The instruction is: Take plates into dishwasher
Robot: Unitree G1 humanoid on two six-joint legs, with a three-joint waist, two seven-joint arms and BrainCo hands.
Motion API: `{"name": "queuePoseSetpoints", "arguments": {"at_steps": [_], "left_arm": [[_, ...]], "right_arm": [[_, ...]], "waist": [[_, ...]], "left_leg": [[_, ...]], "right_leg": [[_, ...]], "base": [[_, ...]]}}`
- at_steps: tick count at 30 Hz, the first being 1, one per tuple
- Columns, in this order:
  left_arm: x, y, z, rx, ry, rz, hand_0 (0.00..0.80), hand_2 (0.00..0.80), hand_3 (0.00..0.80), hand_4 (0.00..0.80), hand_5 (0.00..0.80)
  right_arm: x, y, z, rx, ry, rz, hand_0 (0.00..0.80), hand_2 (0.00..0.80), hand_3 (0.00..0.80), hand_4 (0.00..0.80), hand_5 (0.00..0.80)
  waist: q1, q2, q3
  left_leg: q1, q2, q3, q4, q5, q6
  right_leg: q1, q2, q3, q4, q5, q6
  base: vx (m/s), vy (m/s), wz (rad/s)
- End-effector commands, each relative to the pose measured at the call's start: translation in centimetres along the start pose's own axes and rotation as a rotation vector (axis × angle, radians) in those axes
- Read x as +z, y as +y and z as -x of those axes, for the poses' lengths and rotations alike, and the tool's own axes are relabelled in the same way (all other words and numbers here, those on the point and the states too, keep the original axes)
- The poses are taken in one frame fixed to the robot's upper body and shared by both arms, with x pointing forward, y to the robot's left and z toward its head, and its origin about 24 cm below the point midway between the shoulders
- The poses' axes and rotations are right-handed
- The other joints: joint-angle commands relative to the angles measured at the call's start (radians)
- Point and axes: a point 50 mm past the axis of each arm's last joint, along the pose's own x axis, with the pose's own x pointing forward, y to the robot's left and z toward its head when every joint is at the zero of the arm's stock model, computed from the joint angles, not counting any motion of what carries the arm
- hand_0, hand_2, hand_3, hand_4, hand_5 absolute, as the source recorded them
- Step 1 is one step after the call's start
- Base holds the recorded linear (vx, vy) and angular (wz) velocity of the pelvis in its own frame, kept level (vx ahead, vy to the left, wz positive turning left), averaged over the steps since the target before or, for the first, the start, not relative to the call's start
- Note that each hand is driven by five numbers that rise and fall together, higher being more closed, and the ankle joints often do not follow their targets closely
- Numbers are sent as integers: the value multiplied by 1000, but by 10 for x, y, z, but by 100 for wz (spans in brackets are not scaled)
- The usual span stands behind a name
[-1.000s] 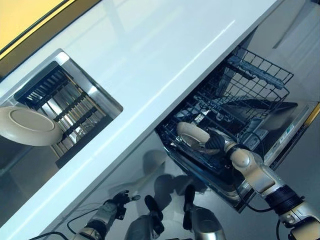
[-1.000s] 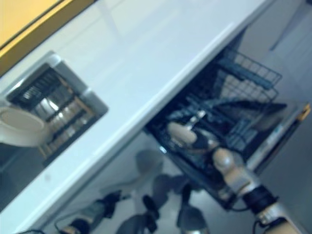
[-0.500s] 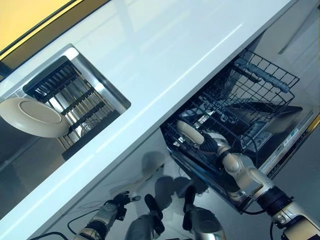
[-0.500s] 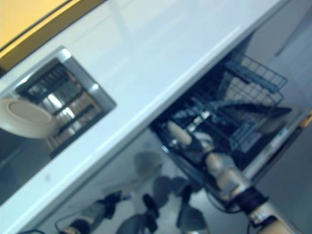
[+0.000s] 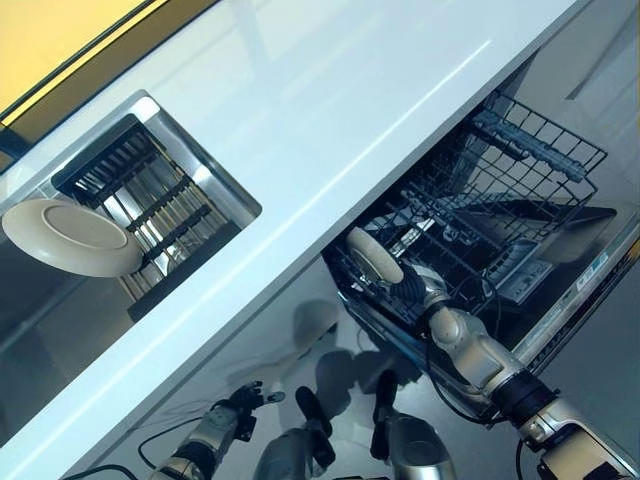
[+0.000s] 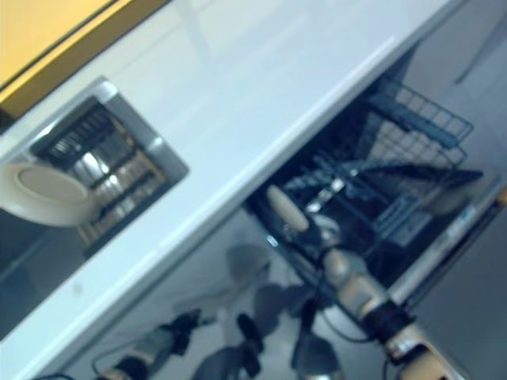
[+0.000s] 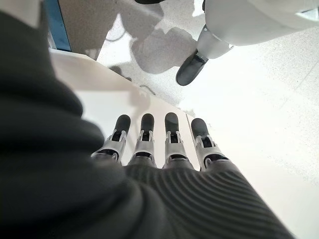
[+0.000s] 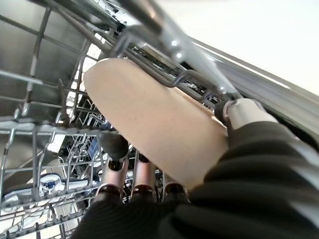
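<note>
A white countertop runs diagonally across the scene. A stainless sink is recessed in it, with a dark ribbed drying rack inside. A yellow wall band borders the countertop's far edge.

A white worktop runs across the room. A cream plate sits by the sink's dark rack. Below the worktop's edge, the right robot hand holds another plate on edge at the open dishwasher's wire rack.
</note>
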Motion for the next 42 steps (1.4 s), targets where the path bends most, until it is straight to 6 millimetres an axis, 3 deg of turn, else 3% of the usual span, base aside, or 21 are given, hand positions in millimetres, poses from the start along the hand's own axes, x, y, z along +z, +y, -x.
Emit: {"name": "queuePoseSetpoints", "arguments": {"at_steps": [1, 7, 15, 29, 38, 39, 40, 42], "left_arm": [[1, 2, 0, 2, 4, -52, 0, 0, 0, 0, 0], [-3, 1, 1, -2, 17, -55, 0, 0, 0, 0, 0], [-5, 1, 1, -6, 23, -74, 0, 0, 0, 0, 0], [-4, 13, 2, 11, 38, -99, 0, 0, 0, 0, 0], [-3, 18, 2, 30, 41, -102, 0, 0, 0, 0, 0], [-3, 18, 2, 30, 40, -102, 0, 0, 0, 0, 0], [-3, 18, 2, 33, 40, -101, 0, 0, 0, 0, 0], [-2, 19, 2, 34, 40, -101, 0, 0, 0, 0, 0]], "right_arm": [[-17, 49, 12, 164, 133, 6, 800, 800, 800, 800, 800], [-14, 52, 10, 190, 109, 71, 800, 800, 800, 800, 800], [-5, 49, 4, 216, 7, 319, 800, 800, 800, 800, 800], [10, 44, 0, 249, -105, 470, 800, 800, 800, 800, 800], [13, 42, 0, 255, -124, 467, 800, 800, 800, 800, 800], [14, 41, -1, 254, -125, 464, 574, 574, 574, 574, 574], [14, 42, 0, 254, -130, 467, 442, 442, 442, 442, 442], [15, 41, 0, 252, -132, 465, 82, 82, 82, 82, 82]], "waist": [[37, -57, -15], [44, -54, -18], [65, -57, -23], [91, -84, -32], [98, -112, -37], [99, -113, -37], [99, -115, -36], [100, -117, -36]], "left_leg": [[-99, -9, -29, -25, 91, -65], [-100, -7, -34, -27, 98, -70], [-101, -10, -46, -27, 95, -72], [-107, -12, -61, -27, 80, -69], [-108, -6, -62, -27, 78, -68], [-107, -6, -62, -27, 79, -68], [-107, -4, -62, -27, 79, -69], [-107, -4, -62, -27, 79, -68]], "right_leg": [[37, 20, 50, 57, -205, 24], [44, 20, 45, 56, -206, 21], [56, 19, 30, 50, -202, 23], [64, 20, 7, 42, -193, 28], [71, 27, 0, 37, -190, 28], [72, 28, -1, 37, -191, 28], [73, 29, -3, 37, -191, 27], [74, 30, -4, 37, -192, 26]], "base": [[0, 0, 0], [0, 0, 0], [0, 0, 0], [-7, 3, 5], [-4, -4, 1], [0, 0, 0], [0, 0, 0], [0, 0, 0]]}}
